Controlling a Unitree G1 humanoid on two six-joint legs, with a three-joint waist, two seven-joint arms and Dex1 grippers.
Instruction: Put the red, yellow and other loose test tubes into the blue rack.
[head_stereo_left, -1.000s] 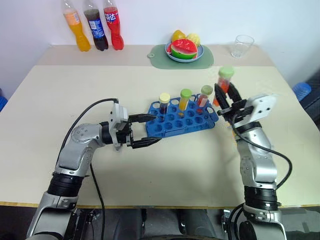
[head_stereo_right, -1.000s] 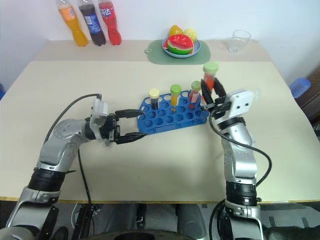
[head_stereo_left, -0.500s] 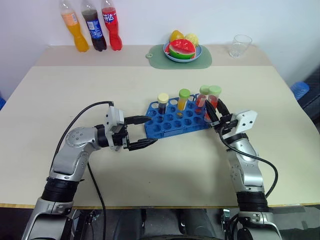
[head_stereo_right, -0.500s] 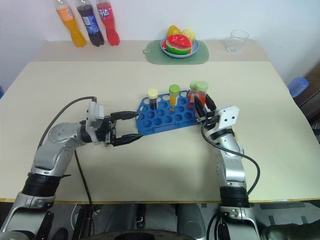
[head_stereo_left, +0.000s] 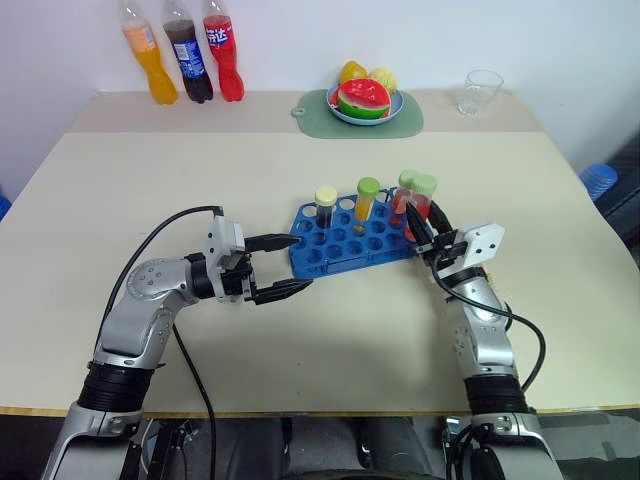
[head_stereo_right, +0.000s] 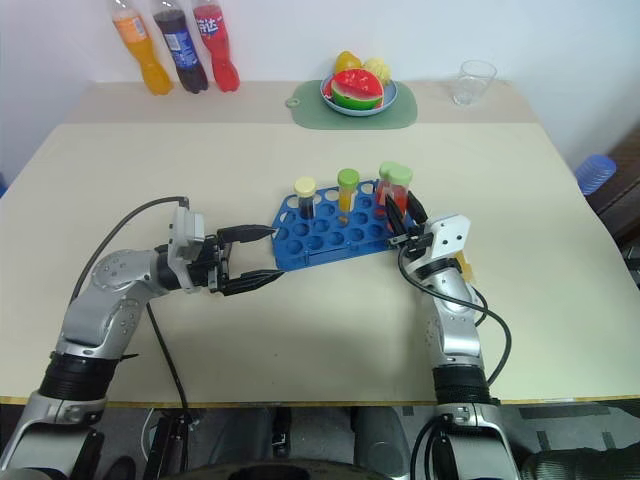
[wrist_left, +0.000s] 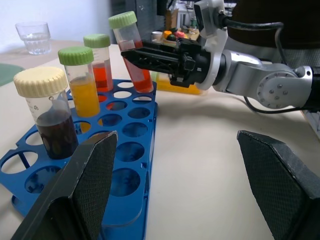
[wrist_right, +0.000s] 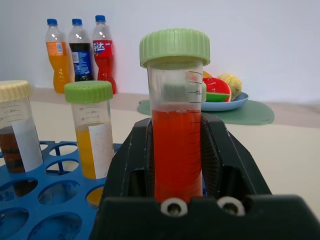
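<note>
Three capped tubes already stand in the blue rack (head_stereo_left: 358, 238) at mid-desk: a dark tube with a cream cap (head_stereo_left: 326, 207) toward the left, a yellow tube with a green cap (head_stereo_left: 367, 198) beside it, and a red tube with a green cap (wrist_left: 99, 61) at the far right corner. A fourth, the red tube (wrist_right: 176, 135) with a pale green cap, is clamped between the fingers of the right gripper (head_stereo_left: 432, 234), which holds it by the lower body just at the rack's right end, the tube leaning slightly and its base near the openings; whether the base has entered a hole cannot be told. The left gripper (head_stereo_left: 283, 266) is held level above the desk at the rack's near left corner, its jaws spread wide and holding nothing, one finger over the rack's edge and the other just in front of it. The step in hand appears to be seating this tube, and doing it well likely means bringing the tube upright over a free hole next to the standing red one, lowering it straight so the base does not catch a rim, and letting go only once it rests in the hole. A tilted entry could push the light rack along the desk (head_stereo_left: 330, 340); the left gripper seems placed to check that.
</note>
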